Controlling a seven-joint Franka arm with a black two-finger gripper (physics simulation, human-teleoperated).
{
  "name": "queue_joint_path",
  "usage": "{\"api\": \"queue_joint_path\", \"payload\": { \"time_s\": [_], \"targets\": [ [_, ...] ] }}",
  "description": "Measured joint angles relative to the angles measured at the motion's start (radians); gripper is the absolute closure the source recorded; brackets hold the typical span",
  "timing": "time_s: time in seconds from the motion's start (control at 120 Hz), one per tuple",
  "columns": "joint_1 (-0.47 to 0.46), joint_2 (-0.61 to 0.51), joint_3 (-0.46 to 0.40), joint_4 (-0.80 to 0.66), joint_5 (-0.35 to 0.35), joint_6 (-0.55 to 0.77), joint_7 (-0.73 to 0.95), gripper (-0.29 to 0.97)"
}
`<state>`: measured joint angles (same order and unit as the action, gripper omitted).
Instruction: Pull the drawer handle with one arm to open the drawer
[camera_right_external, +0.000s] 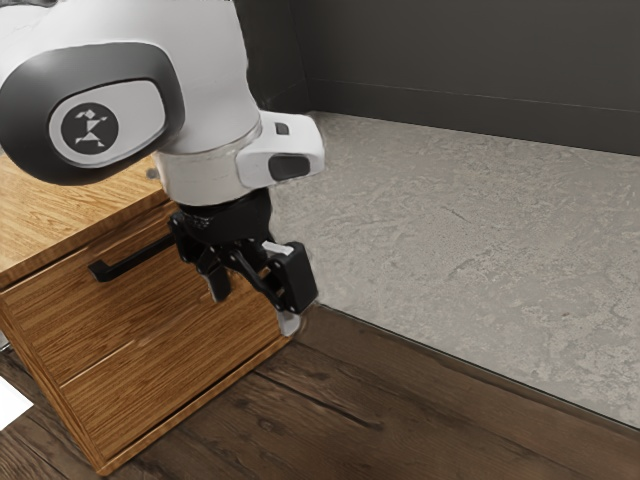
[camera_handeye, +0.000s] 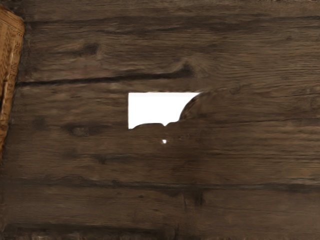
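A wooden cabinet (camera_right_external: 60, 215) stands at the exterior view's left, with an upper drawer front (camera_right_external: 120, 310) and a lower one (camera_right_external: 160, 385). A black bar handle (camera_right_external: 130, 258) runs across the upper front; its right end passes behind my hand. My gripper (camera_right_external: 254, 305) hangs in front of that drawer's right part, just right of the visible handle, pointing down. Its fingers (camera_right_external: 218, 288) stand apart and open, with nothing seen held between them. I cannot tell whether they touch the handle. In the wrist view the cabinet's edge (camera_handeye: 7, 75) shows beside dark floor planks.
Dark wood floor (camera_right_external: 400, 420) lies in front of the cabinet, and a grey stone-like surface (camera_right_external: 470, 230) spreads to the exterior view's right up to a dark wall (camera_right_external: 450, 50). A white patch (camera_handeye: 155, 109) shows on the floor planks under my hand.
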<state>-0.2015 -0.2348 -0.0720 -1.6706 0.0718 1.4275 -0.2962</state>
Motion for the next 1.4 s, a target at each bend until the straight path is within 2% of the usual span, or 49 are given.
{"api": "queue_joint_path", "payload": {
  "time_s": [0.125,0.275,0.392,0.542,0.733,1.042,1.4],
  "targets": [
    [0.055,-0.01,-0.002,-0.021,0.037,0.029,-0.029,0.0],
    [0.057,-0.012,-0.009,-0.011,0.158,0.036,-0.016,0.0],
    [0.057,-0.026,-0.01,0.021,0.208,-0.017,0.0,0.0],
    [0.06,-0.083,-0.012,-0.019,0.222,-0.086,0.015,0.0],
    [0.064,-0.077,-0.01,-0.066,0.254,-0.112,0.025,0.0],
    [0.081,-0.062,-0.006,-0.094,0.34,0.027,0.048,0.0],
    [0.062,-0.045,-0.008,-0.094,0.352,0.078,0.073,0.0]
  ]
}}
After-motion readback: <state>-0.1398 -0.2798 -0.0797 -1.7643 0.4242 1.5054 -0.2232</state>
